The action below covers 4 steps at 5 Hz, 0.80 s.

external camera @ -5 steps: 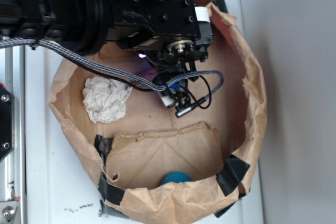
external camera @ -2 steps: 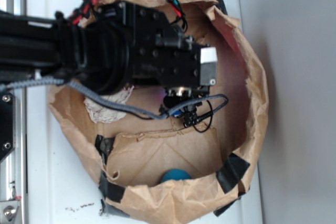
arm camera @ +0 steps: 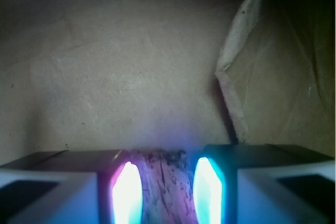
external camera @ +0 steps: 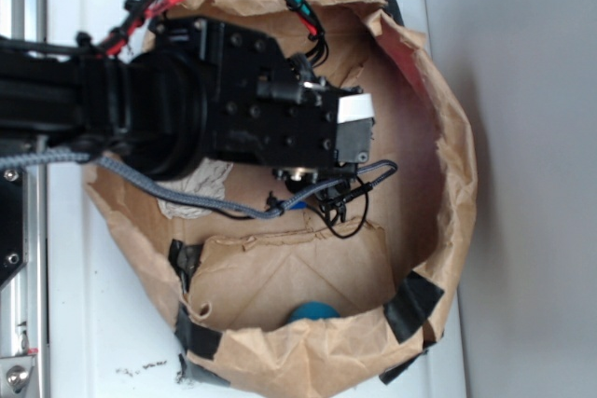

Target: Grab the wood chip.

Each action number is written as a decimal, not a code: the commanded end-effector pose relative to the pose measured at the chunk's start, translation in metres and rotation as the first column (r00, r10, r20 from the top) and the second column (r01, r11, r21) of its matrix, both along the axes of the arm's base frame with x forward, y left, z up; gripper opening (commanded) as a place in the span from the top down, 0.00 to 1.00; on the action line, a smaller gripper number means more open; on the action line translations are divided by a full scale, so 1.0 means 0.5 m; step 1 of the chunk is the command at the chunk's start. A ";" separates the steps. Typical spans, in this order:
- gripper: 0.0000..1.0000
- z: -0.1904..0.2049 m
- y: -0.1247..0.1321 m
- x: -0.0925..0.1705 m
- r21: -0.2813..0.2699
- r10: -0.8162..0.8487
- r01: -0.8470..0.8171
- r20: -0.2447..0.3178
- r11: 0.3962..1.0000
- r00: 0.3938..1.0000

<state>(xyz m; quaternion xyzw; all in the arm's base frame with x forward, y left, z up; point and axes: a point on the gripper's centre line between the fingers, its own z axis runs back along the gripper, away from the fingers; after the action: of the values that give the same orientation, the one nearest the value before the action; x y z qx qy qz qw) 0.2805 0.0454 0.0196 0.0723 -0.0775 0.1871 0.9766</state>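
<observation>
Brown paper bag (external camera: 448, 137) walls are ringing my arm; my gripper (arm camera: 167, 192) is pinching the wood chip (arm camera: 164, 184) between its glowing pads (arm camera: 127, 192), a flap (arm camera: 236, 77) lying ahead-right.

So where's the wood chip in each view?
Exterior: not visible; the arm covers the spot under the gripper.
Wrist: wood chip at bottom centre, between the two glowing fingers.
Shared landmark: the cardboard flap, below the gripper in exterior, at upper right in wrist.
</observation>
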 end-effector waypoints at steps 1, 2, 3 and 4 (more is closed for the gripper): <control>1.00 0.017 0.003 -0.011 -0.013 0.003 -0.002 0.015 1.000 1.000; 1.00 0.057 0.005 -0.014 -0.059 0.013 -0.011 0.027 0.998 1.000; 1.00 0.126 0.007 -0.030 -0.133 0.011 -0.003 0.059 0.991 0.998; 1.00 0.177 0.016 -0.048 -0.182 0.004 0.011 0.084 0.983 0.996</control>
<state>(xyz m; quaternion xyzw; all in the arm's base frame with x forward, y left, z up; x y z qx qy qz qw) 0.2498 0.0425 0.0921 -0.0261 -0.0652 0.1859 0.9800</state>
